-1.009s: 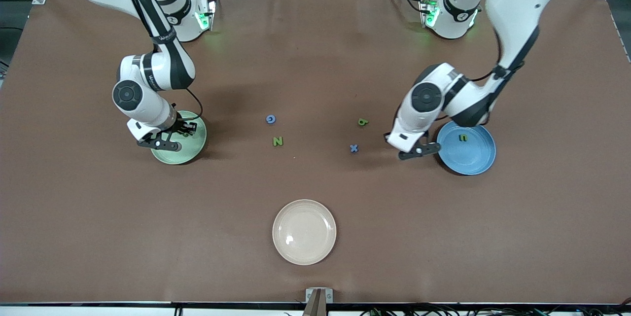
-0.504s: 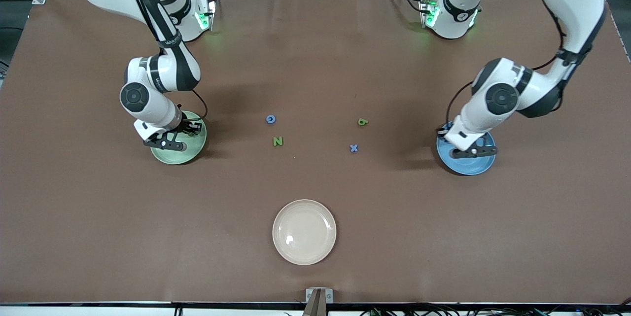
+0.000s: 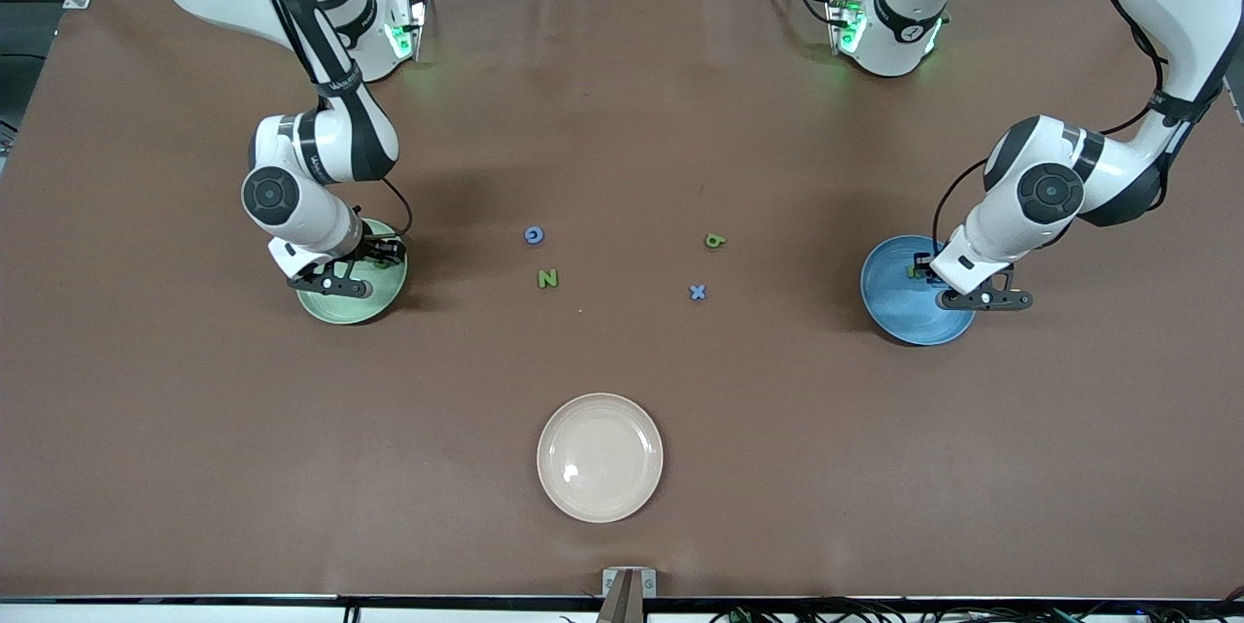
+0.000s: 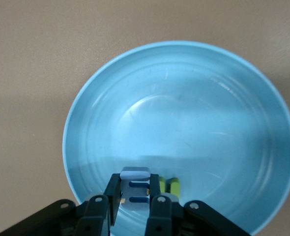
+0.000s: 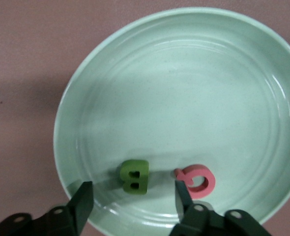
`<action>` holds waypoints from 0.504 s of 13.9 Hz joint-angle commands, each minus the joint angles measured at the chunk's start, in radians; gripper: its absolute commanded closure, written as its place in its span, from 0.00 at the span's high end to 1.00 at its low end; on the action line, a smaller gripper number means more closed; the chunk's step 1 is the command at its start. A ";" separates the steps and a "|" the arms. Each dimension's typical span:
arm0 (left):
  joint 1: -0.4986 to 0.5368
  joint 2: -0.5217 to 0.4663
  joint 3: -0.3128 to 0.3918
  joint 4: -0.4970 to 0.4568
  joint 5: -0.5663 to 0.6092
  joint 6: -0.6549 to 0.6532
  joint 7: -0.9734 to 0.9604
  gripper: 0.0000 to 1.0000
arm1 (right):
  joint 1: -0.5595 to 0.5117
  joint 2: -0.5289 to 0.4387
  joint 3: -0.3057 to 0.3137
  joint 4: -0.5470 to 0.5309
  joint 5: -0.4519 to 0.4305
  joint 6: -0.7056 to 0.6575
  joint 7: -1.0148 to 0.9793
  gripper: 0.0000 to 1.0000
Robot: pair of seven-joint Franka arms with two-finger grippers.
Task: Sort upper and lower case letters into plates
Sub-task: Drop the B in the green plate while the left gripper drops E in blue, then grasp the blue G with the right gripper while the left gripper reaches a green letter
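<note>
My right gripper (image 5: 132, 196) hangs open just above the light green plate (image 5: 184, 88). A green B (image 5: 134, 175) lies free between its fingers, and a pink Q (image 5: 196, 180) lies beside it. In the front view this gripper (image 3: 374, 257) is over the same plate (image 3: 360, 312). My left gripper (image 4: 135, 196) is shut on a blue m (image 4: 135, 183) above the blue plate (image 4: 184, 113), where a green n (image 4: 170, 184) lies. The front view shows it (image 3: 935, 279) over the blue plate (image 3: 894, 302). On the table lie a blue G (image 3: 534, 235), green N (image 3: 548, 279), green b (image 3: 715, 240) and blue x (image 3: 697, 293).
A cream-coloured plate (image 3: 600, 457) stands nearer to the front camera than the loose letters, near the table's middle. The two arm bases stand along the table's edge farthest from that camera.
My left arm swung from beside the blue x to over the blue plate, carrying the blue m. My right gripper opened above the green plate.
</note>
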 commanded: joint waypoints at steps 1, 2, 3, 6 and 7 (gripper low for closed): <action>0.031 0.046 -0.009 -0.002 0.075 0.031 0.004 0.19 | 0.005 -0.054 -0.001 0.103 0.011 -0.194 0.006 1.00; 0.033 0.060 -0.009 0.000 0.092 0.033 0.002 0.19 | 0.012 -0.065 0.001 0.126 0.012 -0.233 0.016 1.00; 0.033 0.074 -0.008 0.001 0.105 0.033 0.001 0.19 | 0.034 -0.074 0.002 0.126 0.014 -0.235 0.047 1.00; 0.034 0.083 -0.005 0.002 0.127 0.033 -0.002 0.20 | 0.171 -0.068 0.004 0.126 0.015 -0.184 0.266 1.00; 0.034 0.083 -0.005 0.002 0.127 0.033 -0.002 0.22 | 0.216 -0.065 0.004 0.121 0.017 -0.151 0.321 1.00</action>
